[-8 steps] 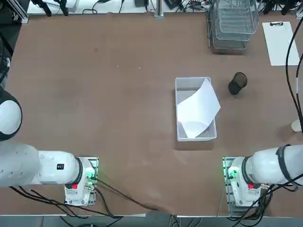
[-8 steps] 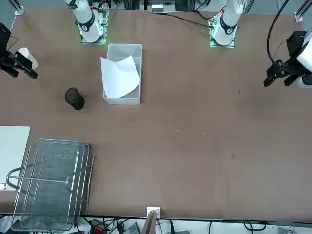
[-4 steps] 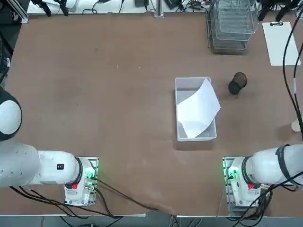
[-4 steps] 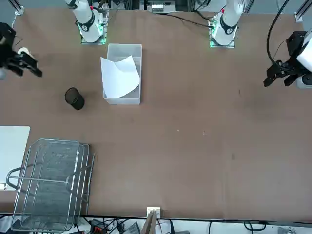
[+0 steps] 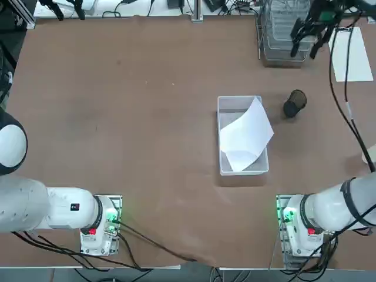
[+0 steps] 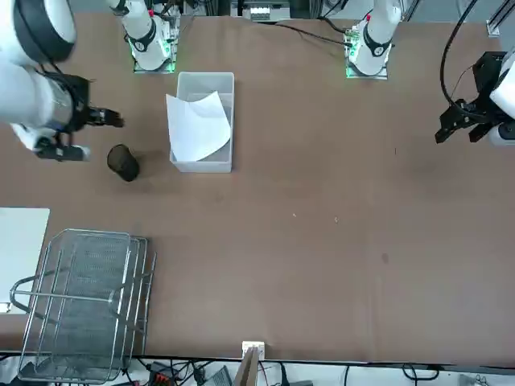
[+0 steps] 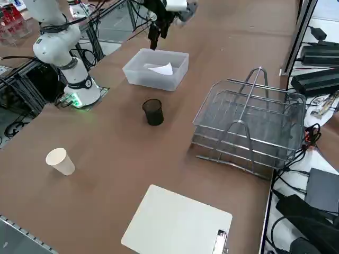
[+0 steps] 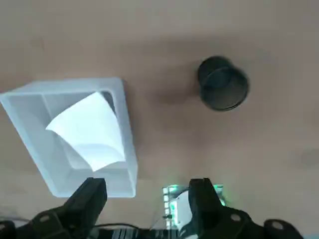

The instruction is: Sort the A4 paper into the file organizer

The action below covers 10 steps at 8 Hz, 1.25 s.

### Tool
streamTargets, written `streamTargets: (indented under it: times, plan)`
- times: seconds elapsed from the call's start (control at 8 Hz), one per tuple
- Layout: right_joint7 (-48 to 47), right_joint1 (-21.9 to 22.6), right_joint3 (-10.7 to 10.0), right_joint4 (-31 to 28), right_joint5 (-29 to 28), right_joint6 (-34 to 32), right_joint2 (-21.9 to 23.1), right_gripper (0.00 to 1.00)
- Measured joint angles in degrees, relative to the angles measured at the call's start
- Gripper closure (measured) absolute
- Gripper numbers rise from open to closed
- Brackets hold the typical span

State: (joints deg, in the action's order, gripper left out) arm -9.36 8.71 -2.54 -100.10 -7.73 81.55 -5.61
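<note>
We see a broad brown table [image 5: 147,129] edged by tangled black cables [image 5: 141,7] along its far side, with black power bricks [image 7: 320,79] lying just beyond one end and aluminium framing [image 7: 108,21] standing beside another edge.

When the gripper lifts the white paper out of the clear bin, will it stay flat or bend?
The A4 paper already curls inside the clear bin, so it will probably flop. It looks thin, likely light. The right gripper, open, is high above.
</note>
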Motion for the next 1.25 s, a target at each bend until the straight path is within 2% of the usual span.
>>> streamTargets:
  times: [0.38,0.62,1.0,1.25]
  plan:
    - [-0.3,0.6,0.0,-8.7,-6.2,4.8,-0.1,0.04]
    - [-0.3,1.6,0.0,-14.5,-7.5,9.7,0.1,0.05]
    - [-0.5,5.6,0.0,-23.1,-9.0,18.8,0.4,0.05]
    - [-0.8,7.7,0.0,-26.7,-9.2,21.7,0.7,0.09]
